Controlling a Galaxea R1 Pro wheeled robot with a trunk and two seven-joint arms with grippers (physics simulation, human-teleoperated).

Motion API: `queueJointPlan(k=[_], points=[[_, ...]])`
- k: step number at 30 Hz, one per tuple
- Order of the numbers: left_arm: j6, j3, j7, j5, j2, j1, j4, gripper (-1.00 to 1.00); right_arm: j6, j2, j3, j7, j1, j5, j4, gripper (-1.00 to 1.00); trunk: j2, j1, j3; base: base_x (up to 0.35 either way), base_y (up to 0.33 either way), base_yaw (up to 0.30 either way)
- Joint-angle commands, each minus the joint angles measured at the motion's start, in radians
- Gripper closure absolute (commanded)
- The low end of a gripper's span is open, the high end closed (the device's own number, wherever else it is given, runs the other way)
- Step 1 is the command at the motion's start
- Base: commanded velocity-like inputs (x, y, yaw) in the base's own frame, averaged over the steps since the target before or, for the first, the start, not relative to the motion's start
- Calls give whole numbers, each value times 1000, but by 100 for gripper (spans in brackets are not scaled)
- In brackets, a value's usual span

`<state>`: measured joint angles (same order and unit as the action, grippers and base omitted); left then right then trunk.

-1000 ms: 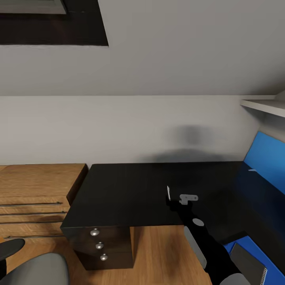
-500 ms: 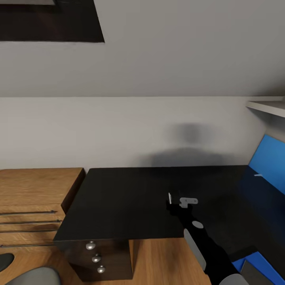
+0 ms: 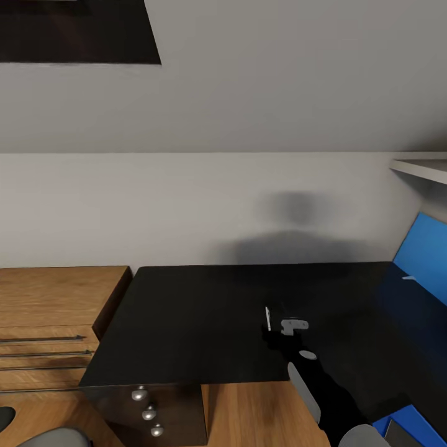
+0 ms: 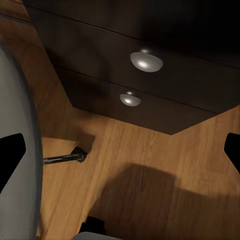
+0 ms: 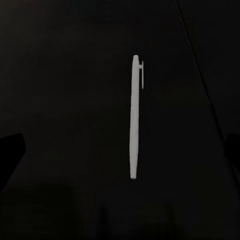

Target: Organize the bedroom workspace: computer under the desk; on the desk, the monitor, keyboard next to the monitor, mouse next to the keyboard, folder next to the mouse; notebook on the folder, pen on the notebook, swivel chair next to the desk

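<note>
Right gripper (image 3: 273, 323) hangs low over the desk (image 3: 186, 323), jaws spread wide and empty, straddling the pen (image 5: 134, 120), which lies flat on the black top. Judgement: pen is light, rigid, thin and smooth, liable to roll or skid; pinch across mid-barrel, below the clip

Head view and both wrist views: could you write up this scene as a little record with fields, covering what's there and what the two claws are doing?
Surface: glossy black-topped desk against a pale wall
Beside it: low light-wood cabinet
On the desk: slim white pen, lying flat
Right gripper: open, above the pen, not touching it
Left gripper: open, holding nothing, facing the black drawers with round silver knobs
Nearby: grey padded swivel chair on the wooden floor
</note>
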<state>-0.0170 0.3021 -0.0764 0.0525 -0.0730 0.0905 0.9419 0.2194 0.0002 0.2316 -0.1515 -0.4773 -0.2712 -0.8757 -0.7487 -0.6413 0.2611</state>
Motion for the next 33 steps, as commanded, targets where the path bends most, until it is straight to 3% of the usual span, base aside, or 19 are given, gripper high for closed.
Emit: queueJointPlan(k=[1,10,17,24,33], points=[[-2,4,-8,5,-2,0,2,-100,16,1,3,-8,-22,-9,21,-100,-1,0,1,4,0,0],[-1,3,-8,6,-2,0,2,-100,42,2,4,-13,-205,-9,220,-100,-1,0,1,1,0,0],[-1,4,-8,6,-1,0,2,-100,106,4,6,-31,-317,-7,292,-100,-1,0,1,0,0,0],[-1,6,-8,7,-1,0,2,-100,166,26,6,-34,-345,-8,308,-100,-1,0,1,0,0,0],[27,8,-8,7,-1,0,2,-100,186,47,6,-36,-348,-10,418,-100,-1,0,1,139,0,0]])
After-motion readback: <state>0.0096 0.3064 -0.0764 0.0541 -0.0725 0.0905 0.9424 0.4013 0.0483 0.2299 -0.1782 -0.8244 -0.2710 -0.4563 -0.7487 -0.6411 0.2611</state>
